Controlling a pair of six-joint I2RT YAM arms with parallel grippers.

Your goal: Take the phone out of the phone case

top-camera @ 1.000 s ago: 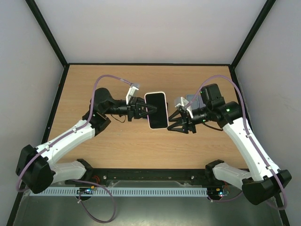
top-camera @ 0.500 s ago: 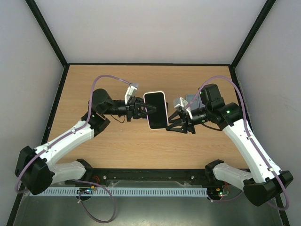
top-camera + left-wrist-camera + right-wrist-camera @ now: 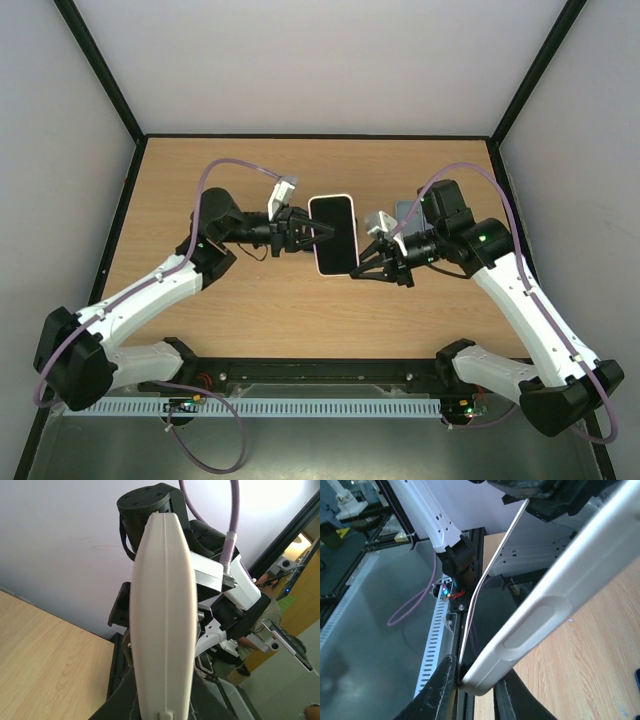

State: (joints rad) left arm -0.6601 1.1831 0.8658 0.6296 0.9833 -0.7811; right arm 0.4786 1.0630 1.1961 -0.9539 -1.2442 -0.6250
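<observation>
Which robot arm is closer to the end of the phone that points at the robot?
Right. The right end effector pinches the phone case at that near end's corner; the left end effector holds its long side, about midway up.

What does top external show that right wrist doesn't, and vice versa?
Top external only: the phone with its dark screen facing the camera, both arms, the left claw on its left edge. Right wrist only: the phone case edge-on, its side-button bump, and a thin strip bowing off that edge. Both: the right claw at the case's near corner.
</observation>
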